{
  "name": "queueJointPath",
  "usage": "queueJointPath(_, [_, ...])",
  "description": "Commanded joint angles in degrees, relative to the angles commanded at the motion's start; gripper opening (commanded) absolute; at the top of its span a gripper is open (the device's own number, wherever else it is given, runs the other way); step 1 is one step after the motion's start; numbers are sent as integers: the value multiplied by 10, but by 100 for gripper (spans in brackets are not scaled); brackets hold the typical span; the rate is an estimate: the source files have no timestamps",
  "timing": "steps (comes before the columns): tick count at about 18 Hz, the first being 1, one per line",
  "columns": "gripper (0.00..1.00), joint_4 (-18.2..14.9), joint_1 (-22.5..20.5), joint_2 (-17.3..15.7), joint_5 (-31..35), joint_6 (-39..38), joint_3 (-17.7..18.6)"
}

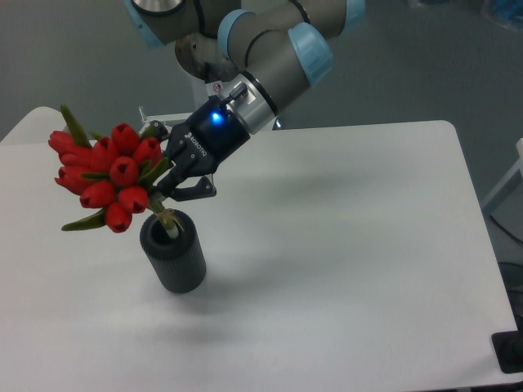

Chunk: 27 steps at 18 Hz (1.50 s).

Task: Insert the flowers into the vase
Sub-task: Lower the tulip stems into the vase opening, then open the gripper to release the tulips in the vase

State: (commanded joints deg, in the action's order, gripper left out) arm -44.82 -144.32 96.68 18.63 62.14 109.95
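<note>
Stem tips in the vase mouth, bunch leaning left

The gripper (163, 181), closed on the flowers (106, 175), holds their stems slanting down-right into the vase (173, 261).

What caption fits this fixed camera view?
Gripper holds red tulip flowers tilted, stems entering the dark ribbed vase.

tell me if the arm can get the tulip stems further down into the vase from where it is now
Probably yes. The end effector grips the flowers just above the vase, stem ends already at its open mouth, and nothing else stands nearby to block the descent.
</note>
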Motion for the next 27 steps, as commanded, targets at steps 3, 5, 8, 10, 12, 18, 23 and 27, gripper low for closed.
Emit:
queueJointPath(3, [20, 1, 1, 5, 1, 13, 13])
queueJointPath(5, [21, 1, 11, 12, 3, 37, 22])
queueJointPath(8, [22, 0, 15, 26, 4, 60, 26])
queueJointPath(10, [22, 1, 15, 35, 4, 75, 35])
queueJointPath(12, [24, 1, 14, 47, 4, 111, 43])
queueJointPath(18, [25, 0, 11, 53, 4, 124, 47])
queueJointPath(23, [31, 0, 10, 55, 4, 125, 45])
queueJointPath(27, [54, 0, 7, 55, 4, 121, 41])
